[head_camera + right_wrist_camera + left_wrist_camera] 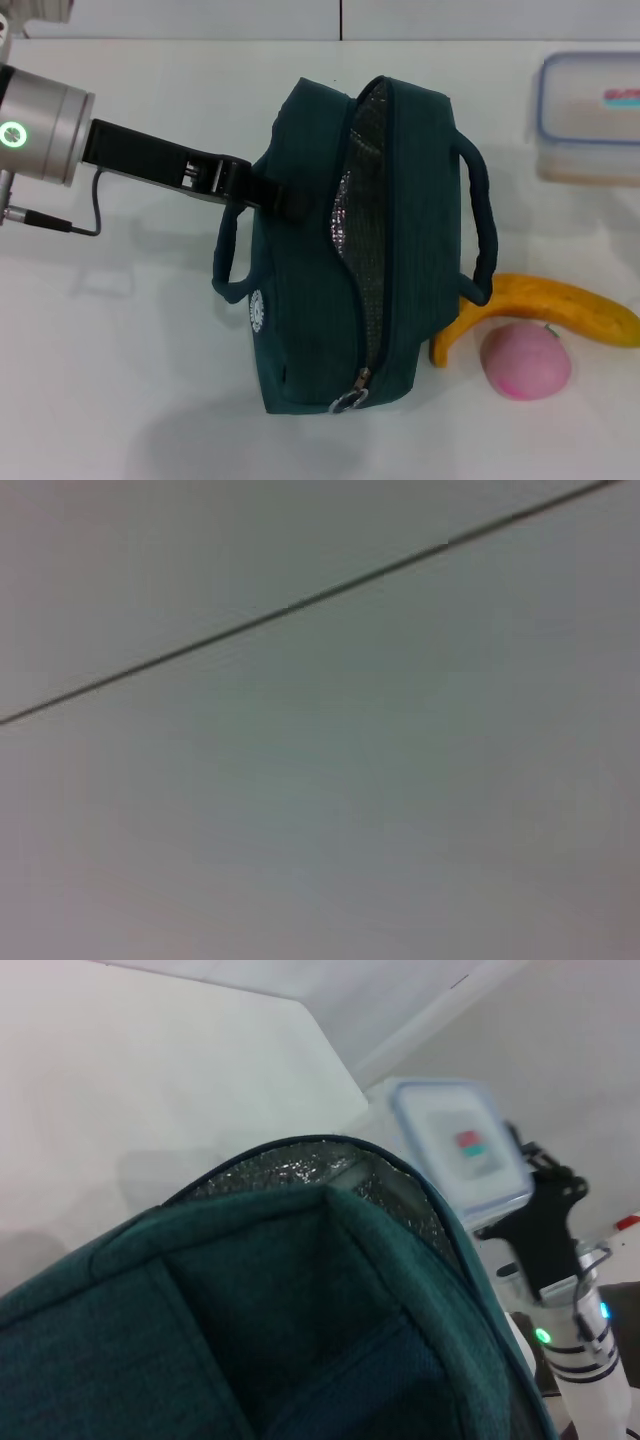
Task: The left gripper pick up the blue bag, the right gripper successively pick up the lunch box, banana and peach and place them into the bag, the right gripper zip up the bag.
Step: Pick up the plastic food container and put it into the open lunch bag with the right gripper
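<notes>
The blue bag (300,300) is a dark teal bag in the middle of the table. It is unzipped, with silver lining showing and the zipper pull (350,401) at its near end. My left gripper (268,198) is shut on the bag's left side, above the left handle (226,262). The bag's fabric fills the lower part of the left wrist view (250,1310). The lunch box (590,115) is clear with a blue rim and is held in the air by my right gripper at the far right. The banana (560,305) and the pink peach (525,360) lie right of the bag. My right gripper (540,1225) shows far off in the left wrist view, holding the lunch box.
The white table (120,350) stretches to the left and in front of the bag. The bag's right handle (478,230) arches over toward the banana. The right wrist view shows only a plain grey surface with a dark line (300,605).
</notes>
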